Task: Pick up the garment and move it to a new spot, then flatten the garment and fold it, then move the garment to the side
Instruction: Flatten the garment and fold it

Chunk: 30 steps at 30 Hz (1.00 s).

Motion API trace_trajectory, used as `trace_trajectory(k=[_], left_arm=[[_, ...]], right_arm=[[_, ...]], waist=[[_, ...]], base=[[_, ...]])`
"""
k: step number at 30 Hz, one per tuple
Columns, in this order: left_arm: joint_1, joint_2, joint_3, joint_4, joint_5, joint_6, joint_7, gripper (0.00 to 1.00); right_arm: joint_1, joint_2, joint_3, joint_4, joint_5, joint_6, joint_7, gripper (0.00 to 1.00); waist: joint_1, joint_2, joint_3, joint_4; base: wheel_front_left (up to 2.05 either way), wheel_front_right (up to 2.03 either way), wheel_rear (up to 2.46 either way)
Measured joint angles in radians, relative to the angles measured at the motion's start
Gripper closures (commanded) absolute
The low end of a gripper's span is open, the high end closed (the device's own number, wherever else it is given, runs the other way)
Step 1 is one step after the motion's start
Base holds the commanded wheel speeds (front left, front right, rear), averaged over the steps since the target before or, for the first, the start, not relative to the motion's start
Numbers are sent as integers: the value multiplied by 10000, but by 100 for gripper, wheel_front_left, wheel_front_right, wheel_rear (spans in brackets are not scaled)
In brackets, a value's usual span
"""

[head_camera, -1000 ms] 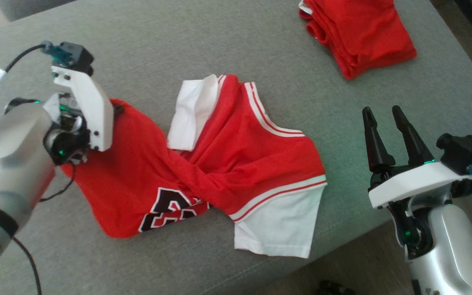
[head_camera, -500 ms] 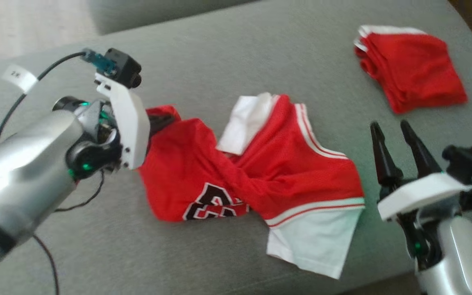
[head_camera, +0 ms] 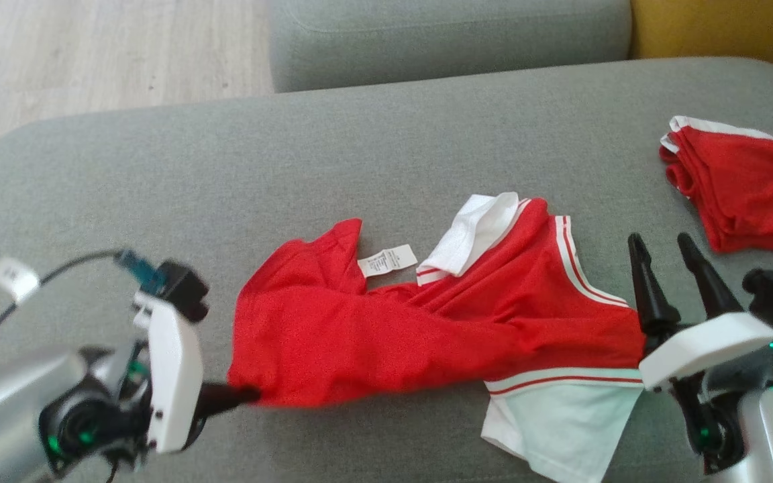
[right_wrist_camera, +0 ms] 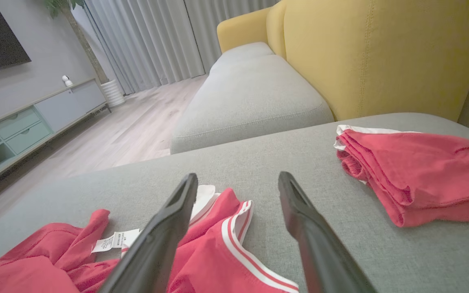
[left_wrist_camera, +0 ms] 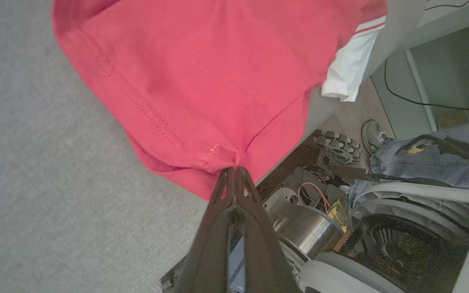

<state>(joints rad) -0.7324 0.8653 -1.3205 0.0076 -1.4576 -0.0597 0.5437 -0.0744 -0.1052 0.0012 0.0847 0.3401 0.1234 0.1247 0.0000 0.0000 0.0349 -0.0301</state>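
The garment (head_camera: 386,335) is a red jersey with white sleeves and striped trim, lying twisted across the grey cushion (head_camera: 359,154), a white care label showing near its top. My left gripper (head_camera: 249,394) is shut on the jersey's lower left hem corner; in the left wrist view the closed fingertips (left_wrist_camera: 234,173) pinch the red hem (left_wrist_camera: 202,81), which hangs stretched above them. My right gripper (head_camera: 661,245) stands open at the jersey's right edge, over bare cushion, holding nothing. In the right wrist view its fingers (right_wrist_camera: 169,228) spread above the striped trim (right_wrist_camera: 234,240).
A folded red garment (head_camera: 749,188) lies at the cushion's far right, also seen as a red stack (right_wrist_camera: 413,179) in the right wrist view. A second grey cushion (head_camera: 447,33) and a yellow sofa back (right_wrist_camera: 381,49) lie beyond. Wooden floor (head_camera: 91,54) is at far left.
The camera has tilted, shifting the whole scene. My left gripper has pulled the hem corner toward the near left, turning the printed number out of sight and baring the care label. The right gripper stays open.
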Motion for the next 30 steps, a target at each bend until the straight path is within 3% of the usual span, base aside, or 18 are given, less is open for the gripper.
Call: trace_trajectory(k=[2,7,8,9,14,18,25,30], left_arm=[[328,117,-4,-40,2,238,25,100],[1279,-134,-8,805,-165,337,454,100],[1418,-228,-13,1045,-167,334,447,75],[1526,-305,-25,1271,-169,322,445,0],[1205,-495,132,1743,2,52,238,0],[64,-700,692,1894,723,29,-552,0],[-907,-2263,1035,3789,2276,330,-2460,0],[-1153,-3166,1016,5561,2633,-123,-3056,0]], right_arm=[[145,2,-10,-33,-59,0,107,0],[254,12,54,-44,-88,0,267,0],[253,10,58,-44,-88,0,272,0],[247,10,79,-44,-88,0,313,0],[252,6,92,-46,-88,0,341,0],[252,6,144,-46,-88,0,341,0],[148,10,424,-81,-56,0,257,0],[-379,12,581,-75,29,0,142,0]], waist=[[0,0,-69,52],[0,0,-143,-56],[0,0,-152,-92],[0,0,-164,-129],[0,0,-224,-276],[0,0,-247,-415],[0,0,264,-870],[0,0,796,-1446]], base=[[0,0,0],[0,0,0],[0,0,0],[0,0,0],[0,0,0],[0,0,0],[0,0,0],[0,0,0]])
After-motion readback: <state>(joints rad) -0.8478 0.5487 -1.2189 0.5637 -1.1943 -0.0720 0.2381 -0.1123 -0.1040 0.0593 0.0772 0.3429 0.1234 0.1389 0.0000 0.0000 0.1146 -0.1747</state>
